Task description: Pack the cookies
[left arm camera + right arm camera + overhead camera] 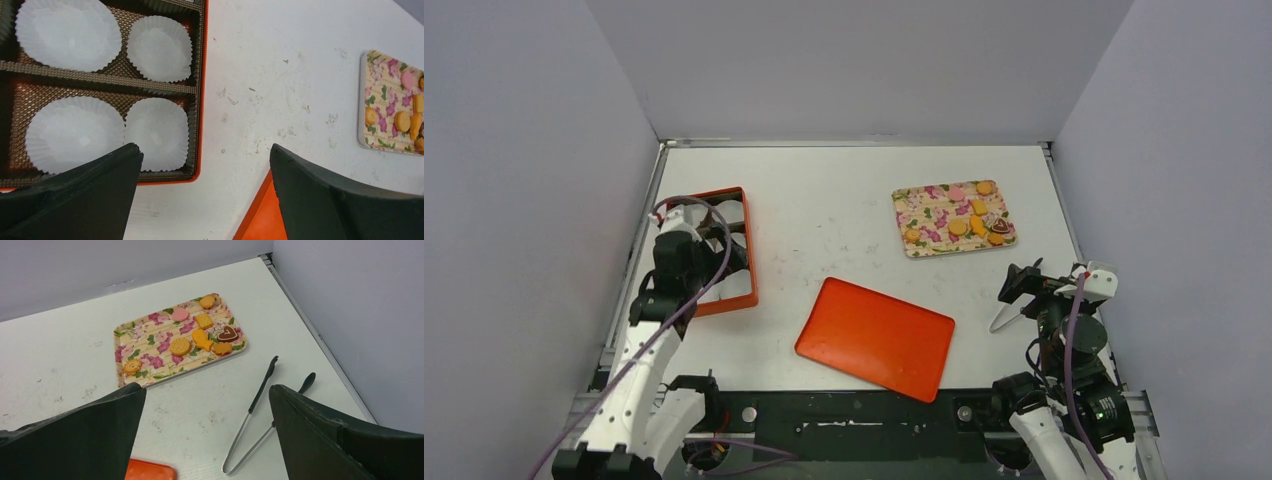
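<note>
Cookies (180,346) mostly orange, one pink, one brown heart

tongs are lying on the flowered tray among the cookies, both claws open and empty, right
Not quite. The tongs lie on the table, beside the flowered tray and apart from it, as the right wrist view shows. The cookies are on the tray, and the left claw and right claw are both open and empty.

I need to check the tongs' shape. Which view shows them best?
Right wrist: the tongs lie nearly whole and close. Top external shows only a small part beside the right arm; left wrist shows none.
</note>
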`<act>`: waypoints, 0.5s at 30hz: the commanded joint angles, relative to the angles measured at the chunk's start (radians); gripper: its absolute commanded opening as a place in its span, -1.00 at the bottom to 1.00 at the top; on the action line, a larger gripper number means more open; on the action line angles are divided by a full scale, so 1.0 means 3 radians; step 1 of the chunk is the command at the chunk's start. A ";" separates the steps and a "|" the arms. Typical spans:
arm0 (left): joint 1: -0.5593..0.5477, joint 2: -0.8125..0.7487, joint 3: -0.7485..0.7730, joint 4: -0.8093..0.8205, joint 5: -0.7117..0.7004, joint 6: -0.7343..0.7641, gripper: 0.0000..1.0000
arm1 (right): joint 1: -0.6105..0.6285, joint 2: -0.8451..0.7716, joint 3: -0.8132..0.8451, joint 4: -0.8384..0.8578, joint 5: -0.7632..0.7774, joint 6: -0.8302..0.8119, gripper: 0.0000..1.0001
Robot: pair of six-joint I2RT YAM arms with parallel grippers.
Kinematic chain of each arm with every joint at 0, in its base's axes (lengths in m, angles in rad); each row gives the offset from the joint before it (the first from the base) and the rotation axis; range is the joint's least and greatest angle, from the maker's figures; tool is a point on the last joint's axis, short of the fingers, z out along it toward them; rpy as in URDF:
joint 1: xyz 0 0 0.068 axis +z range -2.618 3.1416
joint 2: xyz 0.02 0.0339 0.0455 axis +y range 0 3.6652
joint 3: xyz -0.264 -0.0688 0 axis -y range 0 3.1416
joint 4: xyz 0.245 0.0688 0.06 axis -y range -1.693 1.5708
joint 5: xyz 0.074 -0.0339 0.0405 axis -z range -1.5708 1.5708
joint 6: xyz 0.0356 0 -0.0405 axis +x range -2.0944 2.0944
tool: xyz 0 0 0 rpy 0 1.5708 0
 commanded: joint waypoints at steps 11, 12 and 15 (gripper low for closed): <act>-0.0021 0.2435 0.1422 0.0335 0.0057 0.0666 0.88 | 0.0000 0.0056 0.0129 0.0009 0.0195 0.0101 1.00; -0.0032 0.2553 0.1503 0.0320 0.0044 0.0695 0.86 | 0.0000 0.0054 0.0129 0.0009 0.0199 0.0105 1.00; -0.0078 0.2819 0.1708 0.0282 -0.0026 0.0776 0.85 | -0.0007 0.0039 0.0129 0.0004 0.0218 0.0117 1.00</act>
